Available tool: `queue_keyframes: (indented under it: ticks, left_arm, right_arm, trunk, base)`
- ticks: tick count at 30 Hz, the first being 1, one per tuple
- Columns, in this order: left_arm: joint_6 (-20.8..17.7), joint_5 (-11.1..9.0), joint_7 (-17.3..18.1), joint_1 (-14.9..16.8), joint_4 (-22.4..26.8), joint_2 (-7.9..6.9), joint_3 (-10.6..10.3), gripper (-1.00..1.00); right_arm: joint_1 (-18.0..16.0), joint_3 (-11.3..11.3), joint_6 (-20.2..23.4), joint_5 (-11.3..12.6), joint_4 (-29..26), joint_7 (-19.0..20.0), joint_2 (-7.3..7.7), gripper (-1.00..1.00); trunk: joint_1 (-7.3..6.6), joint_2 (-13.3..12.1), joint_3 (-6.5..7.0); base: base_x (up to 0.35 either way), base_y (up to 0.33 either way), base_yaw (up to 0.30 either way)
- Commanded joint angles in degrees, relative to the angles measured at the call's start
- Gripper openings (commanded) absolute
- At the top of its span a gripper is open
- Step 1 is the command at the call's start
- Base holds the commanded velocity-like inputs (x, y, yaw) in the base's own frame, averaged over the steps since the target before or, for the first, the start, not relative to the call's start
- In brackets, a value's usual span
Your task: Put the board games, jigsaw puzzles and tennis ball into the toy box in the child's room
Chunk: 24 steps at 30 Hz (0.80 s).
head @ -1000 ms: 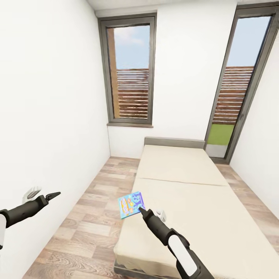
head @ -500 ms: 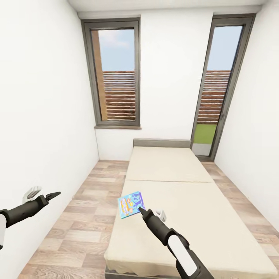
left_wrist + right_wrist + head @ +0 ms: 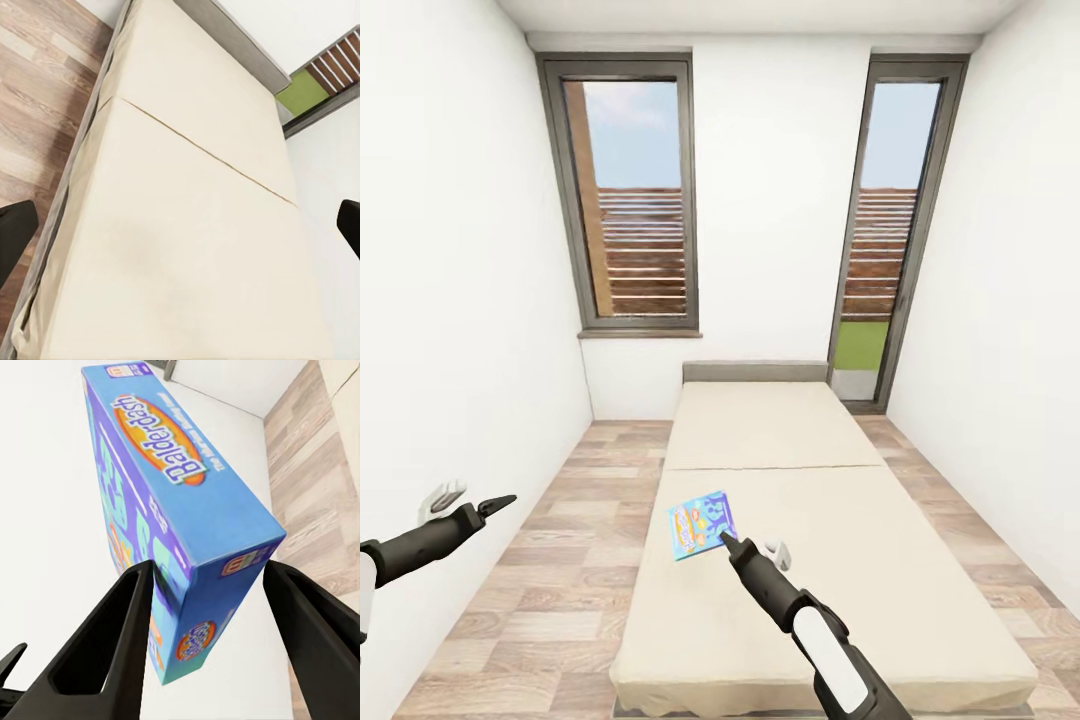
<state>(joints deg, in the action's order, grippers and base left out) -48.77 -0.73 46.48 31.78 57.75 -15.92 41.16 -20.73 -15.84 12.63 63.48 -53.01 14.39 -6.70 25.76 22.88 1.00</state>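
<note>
Head view: our right gripper clamps the blue Balderdash board game by one corner, aloft above the bed, presumably for carrying; left gripper empty, fingers spread apart.

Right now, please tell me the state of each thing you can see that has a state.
Board game: lifted above the bed, tilted, held at one corner.
Right gripper: shut on the board game.
Left gripper: empty; fingers apart in its wrist view.
Bed: nothing lying on the mattress.
</note>
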Motion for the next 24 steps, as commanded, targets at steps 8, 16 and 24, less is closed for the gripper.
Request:
queue_keyframes:
  ticks: [8, 16, 24]
  left_arm:
    - [-0.38, -0.07, -0.08, 0.04, -0.01, 0.01, 0.10, 1.00]
    - [-0.23, -0.07, 0.19, 0.04, -0.01, 0.05, 0.06, 1.00]
    - [-0.11, -0.15, 0.36, 0.04, 0.07, 0.03, 0.06, 1.00]
  right_arm:
    - [-0.03, -0.06, 0.04, 0.50, 0.01, 0.11, -0.06, -1.00]
    - [-0.04, -0.03, -0.05, 0.50, 0.01, 0.05, -0.09, -1.00]
    - [-0.06, 0.02, -0.06, 0.50, 0.01, 0.03, -0.15, -1.00]
  trunk:
    - [0.02, 0.04, -0.01]
    - [0.02, 0.04, 0.00]
    - [0.02, 0.04, 0.30]
  base:
    - [0.000, 0.000, -0.008]
    - [0.000, 0.000, 0.000]
    - [0.000, 0.000, -0.156]
